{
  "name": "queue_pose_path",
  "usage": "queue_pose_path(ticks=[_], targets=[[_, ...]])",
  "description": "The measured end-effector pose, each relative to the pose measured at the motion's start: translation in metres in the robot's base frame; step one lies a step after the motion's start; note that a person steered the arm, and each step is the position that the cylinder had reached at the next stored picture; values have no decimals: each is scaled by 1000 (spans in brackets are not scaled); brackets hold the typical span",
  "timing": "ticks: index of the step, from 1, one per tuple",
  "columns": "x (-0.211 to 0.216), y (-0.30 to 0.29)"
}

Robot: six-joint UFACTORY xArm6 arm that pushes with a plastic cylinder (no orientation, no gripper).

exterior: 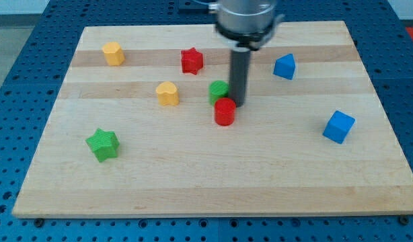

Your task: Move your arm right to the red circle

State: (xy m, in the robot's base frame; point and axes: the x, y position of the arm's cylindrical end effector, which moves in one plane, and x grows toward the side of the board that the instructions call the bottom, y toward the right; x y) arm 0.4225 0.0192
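the red cylindrical circle block is seen near the middle of the pale wooden board. my tip, holding nothing, is set just beside its upper right edge. the small green block behind is partly hidden by the rod.

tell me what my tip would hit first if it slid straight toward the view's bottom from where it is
Probably the red circle: my tip sits just above and slightly right of it, so it might only clip its right edge. Depth is unclear.
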Motion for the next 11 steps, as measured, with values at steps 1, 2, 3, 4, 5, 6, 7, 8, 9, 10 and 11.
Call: queue_pose_path(ticks=[1,2,3,4,5,6,7,8,9,10,11], targets=[[3,35],[4,123],[4,225],[39,322],[46,326],[69,271],[109,209],[91,128],[41,47],[43,34],[81,73]])
